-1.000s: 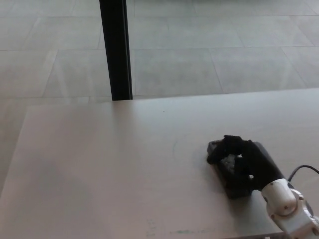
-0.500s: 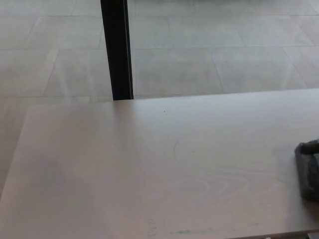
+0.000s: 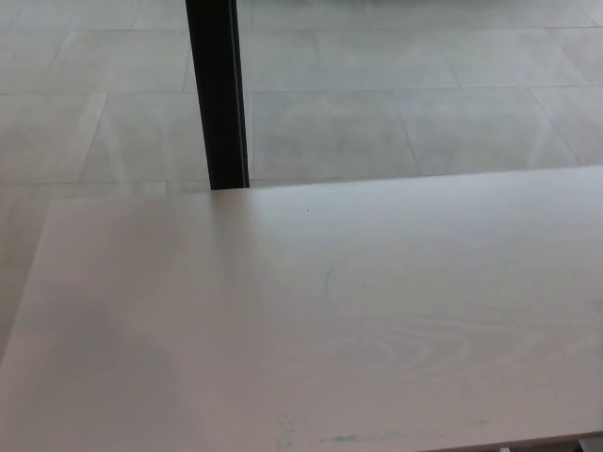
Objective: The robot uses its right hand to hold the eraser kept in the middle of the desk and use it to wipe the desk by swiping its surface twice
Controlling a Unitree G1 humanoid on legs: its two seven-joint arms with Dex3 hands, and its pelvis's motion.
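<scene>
Just the desk, no eraser or hands caught on camera

Only the pale desk (image 3: 283, 320) is shown, with a faint greenish smudge (image 3: 353, 438) near its front edge; a black post (image 3: 217, 94) and tiled floor (image 3: 424, 85) are seen behind.

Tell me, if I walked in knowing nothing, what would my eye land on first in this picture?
Most likely the black post, standing upright beyond the far edge of the desk, left of centre, dark against the pale tiled floor. Next comes the wide light wooden desk filling the lower half, with a faint curved mark near its middle and greenish smudges by the near edge. No robot hand or eraser shows.
</scene>
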